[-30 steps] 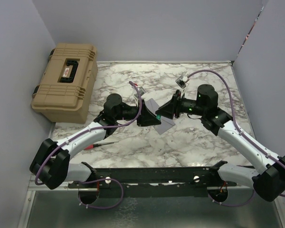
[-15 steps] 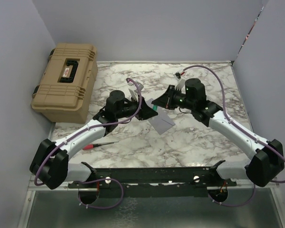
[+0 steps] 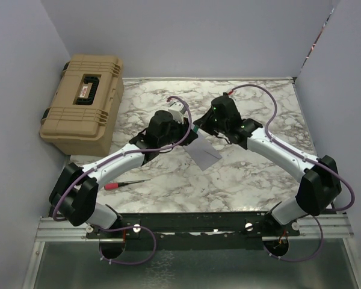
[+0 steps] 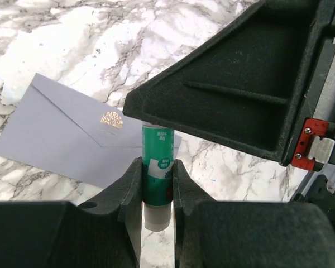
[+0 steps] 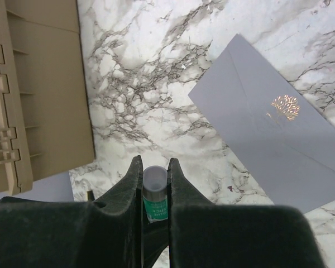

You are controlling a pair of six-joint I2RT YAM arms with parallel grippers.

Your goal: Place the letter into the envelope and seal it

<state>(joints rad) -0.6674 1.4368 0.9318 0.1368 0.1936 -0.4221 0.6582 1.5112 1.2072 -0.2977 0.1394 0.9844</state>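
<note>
Marble-print tabletop (image 3: 246, 180) fills a grey-walled booth; arm bases sit on a black rail at the near edge. Nearest loose item is a red-handled screwdriver (image 3: 123, 184), well to the near-left of both claws, beside the L arm, w/ bare marble all round it.

Next out, the envelope (image 3: 206, 155) lies flat, triangular flap crease facing up, w/ a gold emblem (image 5: 285, 106) at the crease tip. It sits just near-side of and below the claws, skewed to the table edges, long edges running diagonally. The edges in view look flat on the marble; its far corner is hidden under the claws in the top view.

Above it, L claw (image 4: 156, 170) and R claw (image 5: 154, 163) meet tip to tip mid-table, both closed down on one green glue stick (image 4: 157, 151). L fingers clamp the green body; R fingers pinch a pale end. As far as seen, the stick touches neither envelope nor marble.

Open room: wide bare marble R of the claws up to the R wall, and more beyond them to the back wall. Far-left of the claws, a tan hard case (image 3: 84, 105) stands at the marble's L edge by the wall, w/ a strip of bare marble btwn its side and L claw.
</note>
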